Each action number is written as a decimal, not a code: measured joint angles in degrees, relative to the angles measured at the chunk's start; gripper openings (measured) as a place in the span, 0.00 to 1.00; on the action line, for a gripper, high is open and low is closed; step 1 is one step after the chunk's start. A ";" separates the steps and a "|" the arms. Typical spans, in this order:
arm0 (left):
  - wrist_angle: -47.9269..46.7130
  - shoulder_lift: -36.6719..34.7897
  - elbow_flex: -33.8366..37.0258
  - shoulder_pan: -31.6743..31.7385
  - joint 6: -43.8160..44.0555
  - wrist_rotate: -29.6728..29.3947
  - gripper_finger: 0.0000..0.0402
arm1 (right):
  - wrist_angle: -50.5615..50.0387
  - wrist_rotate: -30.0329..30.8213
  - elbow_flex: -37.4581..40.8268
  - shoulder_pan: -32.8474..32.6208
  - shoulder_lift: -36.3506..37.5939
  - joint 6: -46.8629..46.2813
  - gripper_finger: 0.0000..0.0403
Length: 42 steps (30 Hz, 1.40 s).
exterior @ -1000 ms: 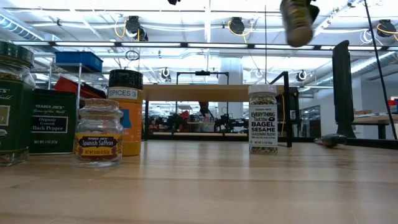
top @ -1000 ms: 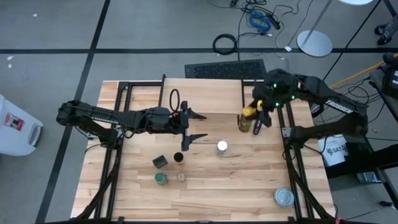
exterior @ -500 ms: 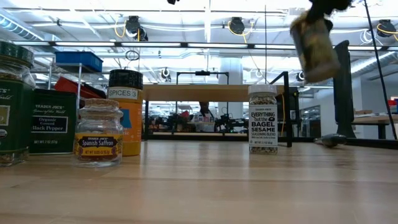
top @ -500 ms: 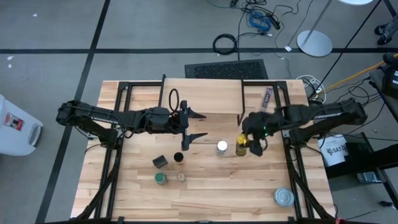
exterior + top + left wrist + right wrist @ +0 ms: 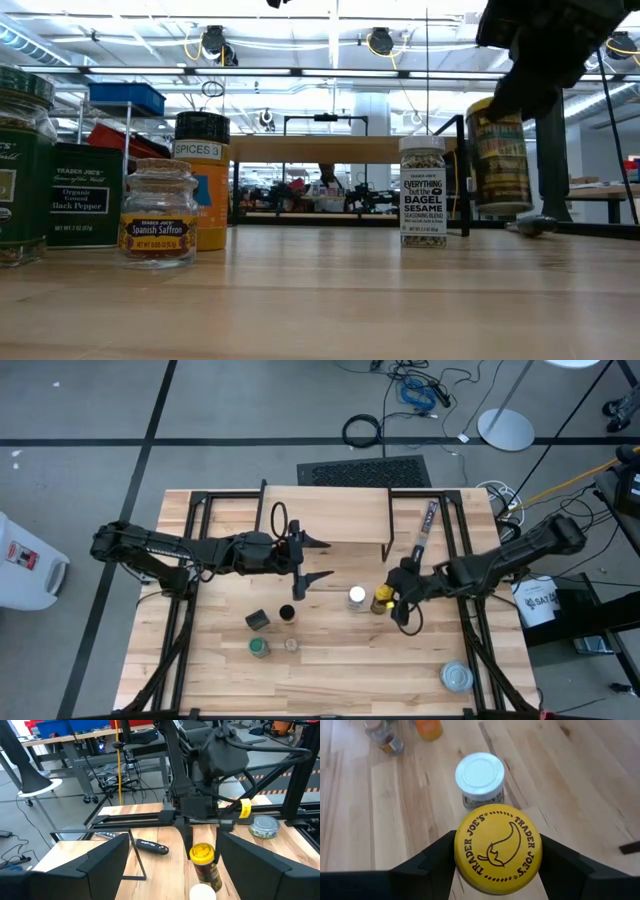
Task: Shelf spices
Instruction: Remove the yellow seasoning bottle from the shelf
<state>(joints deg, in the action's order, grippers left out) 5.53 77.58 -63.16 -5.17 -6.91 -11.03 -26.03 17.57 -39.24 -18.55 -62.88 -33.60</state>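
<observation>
Right claw (image 5: pixel 396 601) grasps the yellow-lidded jar (image 5: pixel 382 598) upright, low over the worktop (image 5: pixel 340 670) just beside the white-lidded bagel-seasoning jar (image 5: pixel 356 597). Left claw (image 5: pixel 318 561) waits spread open nearby. Keep the jar clear of its neighbour.

Grey floor (image 5: pixel 200 420) crossed by dark lines; coiled cables (image 5: pixel 362 430), round white lamp base (image 5: pixel 505 428). Ceiling light strips (image 5: pixel 300 18), blue bins (image 5: pixel 125 97) beyond counter (image 5: pixel 350 300).

Yellow-lidded jar (image 5: pixel 383 598) upright just beside white-lidded jar (image 5: pixel 357 597), other spices (image 5: pixel 272 630) clustered apart
</observation>
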 joint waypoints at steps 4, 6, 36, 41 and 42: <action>0.08 0.00 0.00 0.00 0.00 -0.17 0.79 | 2.88 1.71 1.68 -1.57 -1.77 -0.73 0.57; 0.07 0.00 0.00 0.00 -0.01 -0.40 0.79 | 3.32 2.43 1.70 -2.02 -3.28 -0.74 0.57; -0.03 -0.04 0.00 -0.13 0.60 -1.32 0.79 | 6.96 4.51 0.99 -3.69 -10.50 -0.80 0.68; -0.10 -0.04 0.00 -0.64 1.97 -1.53 0.79 | 3.35 5.04 -2.50 -3.69 -10.48 1.67 0.69; -0.14 -0.04 0.00 -0.80 2.11 -1.53 0.79 | 2.14 5.04 -3.36 -3.69 -10.48 2.16 0.69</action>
<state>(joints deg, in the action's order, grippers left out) 5.39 77.54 -63.16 -5.97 -4.80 -12.56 -23.89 22.61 -42.61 -22.24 -73.36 -31.45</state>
